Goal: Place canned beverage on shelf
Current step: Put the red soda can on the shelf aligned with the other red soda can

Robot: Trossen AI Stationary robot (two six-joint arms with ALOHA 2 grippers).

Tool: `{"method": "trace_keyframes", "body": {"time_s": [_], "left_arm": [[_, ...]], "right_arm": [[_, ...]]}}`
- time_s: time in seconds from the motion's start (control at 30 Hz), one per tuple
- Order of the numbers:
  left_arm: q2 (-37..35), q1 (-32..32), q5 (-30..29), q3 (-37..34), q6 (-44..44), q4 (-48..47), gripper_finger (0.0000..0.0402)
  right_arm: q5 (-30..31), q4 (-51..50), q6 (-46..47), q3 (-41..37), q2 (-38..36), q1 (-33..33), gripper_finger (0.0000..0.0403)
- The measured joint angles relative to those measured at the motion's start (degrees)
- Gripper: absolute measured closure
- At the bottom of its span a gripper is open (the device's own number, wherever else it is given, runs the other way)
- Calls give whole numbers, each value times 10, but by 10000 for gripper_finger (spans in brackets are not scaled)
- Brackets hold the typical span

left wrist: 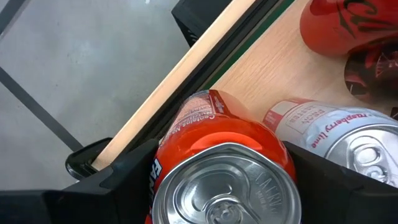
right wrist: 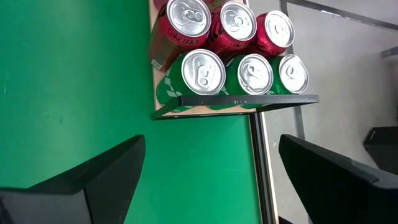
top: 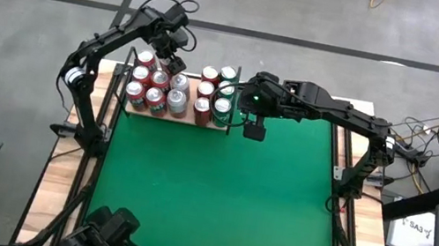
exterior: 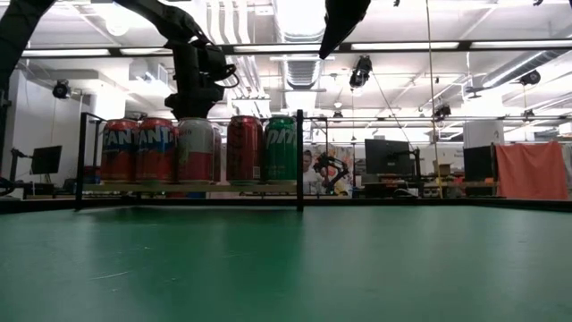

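The shelf (top: pixel 187 121), a pale wood panel with black rods, stands at the table's far edge and carries several cans upright on their bases. My left gripper (top: pixel 169 59) reaches down over its far left part and is shut on an orange can (left wrist: pixel 211 118). Front cans hide that can in the low view, where the gripper (exterior: pixel 197 105) ends just above the can tops. My right gripper (top: pixel 245 115) hangs open above the green felt beside the shelf's right end, holding nothing, its fingers wide apart (right wrist: pixel 211 174). My left gripper pinches the orange can by its upper side wall (left wrist: pixel 163 163), just under the rim, one finger on each side. The fingers come from above, pointing steeply down. The can's base is down at the shelf panel (left wrist: pixel 273 68); I cannot tell whether it stands on it.
A silver can (left wrist: pixel 348 137) stands right beside the held one, red cans (left wrist: pixel 348 25) beyond it. Green cans (right wrist: pixel 249 71) and red cans (right wrist: pixel 230 25) fill the shelf's right end behind a black rail (right wrist: pixel 249 99). Green felt (top: pixel 215 203) lies free toward the near edge.
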Motion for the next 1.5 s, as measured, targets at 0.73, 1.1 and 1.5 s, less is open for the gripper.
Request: {"method": "trace_keyframes", "body": {"time_s": [0.73, 1.1, 1.5], "left_arm": [[0, 5, -2, -4, -6, 12, 120], [0, 7, -2, -47, -8, 30, 120], [0, 9, -28, -48, -13, 30, 120]], "right_arm": [[0, 0, 0, -1, 0, 0, 42], [0, 0, 4, -5, 0, 0, 42], [0, 0, 8, -6, 0, 0, 42]]}}
